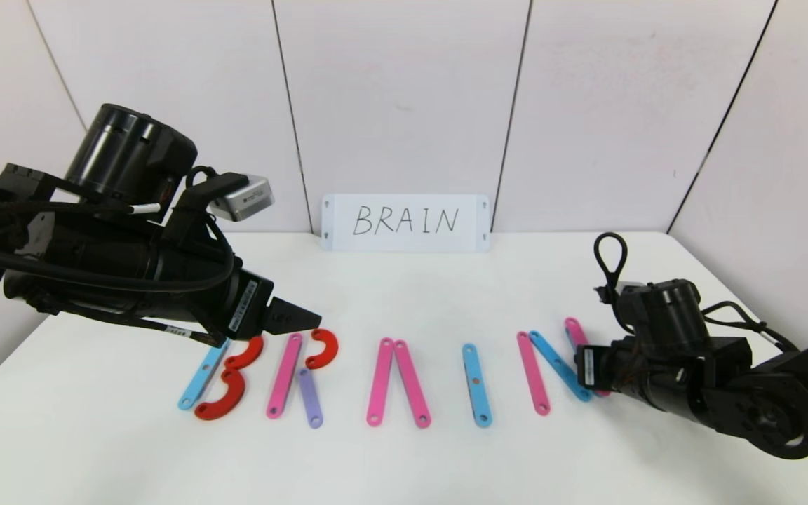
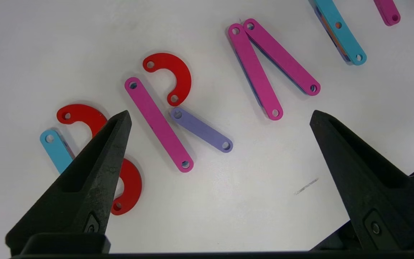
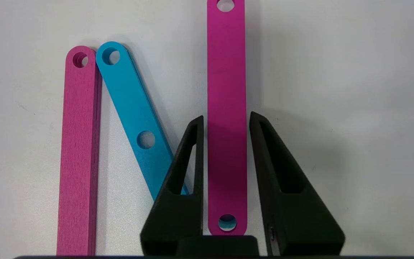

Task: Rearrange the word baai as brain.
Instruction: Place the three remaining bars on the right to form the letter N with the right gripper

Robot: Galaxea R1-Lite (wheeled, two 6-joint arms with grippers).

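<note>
The right gripper (image 3: pixel 225 118) has its two black, wedge-shaped fingers (image 3: pixel 187 158) set narrowly apart on either side of a magenta strip (image 3: pixel 226 108), the last stroke of the N. A thin gap shows on each side of the strip, so whether the pads press it I cannot tell. The strip is flat, smooth plastic with rounded ends and a hole at each end. Just beside it, on the side toward the white card (image 1: pixel 405 222), lie the N's diagonal blue strip (image 3: pixel 135 118), which has a third hole at mid-length, and a duller pink strip (image 3: pixel 78 154) with a faint grain; their far ends touch.

The left gripper (image 2: pixel 217 118) hangs spread wide and holds nothing. Its matte, slightly rough black fingers (image 2: pixel 99 158) stand above the table, one over the B and the other over bare tabletop.

The word (image 1: pixel 390 375) lies flat in a row in front of the card, reading B, R, A, I, N. The B, below and left of the card, is a blue strip (image 1: pixel 202 375) with two red curved pieces (image 1: pixel 230 384). The R is a pink strip (image 1: pixel 285 375), a red hook (image 1: pixel 325 347) and a short purple strip (image 1: pixel 309 397). Directly below the card, two pink strips (image 1: pixel 397 381) meet at the top as an A without a crossbar. A stack of strips with a blue one on top makes the I.

The table (image 1: pixel 446 463) is smooth, matte white. Pale wall panels (image 1: pixel 404 98) with dark seams stand behind, and the card, handwritten BRAIN, leans against them.
</note>
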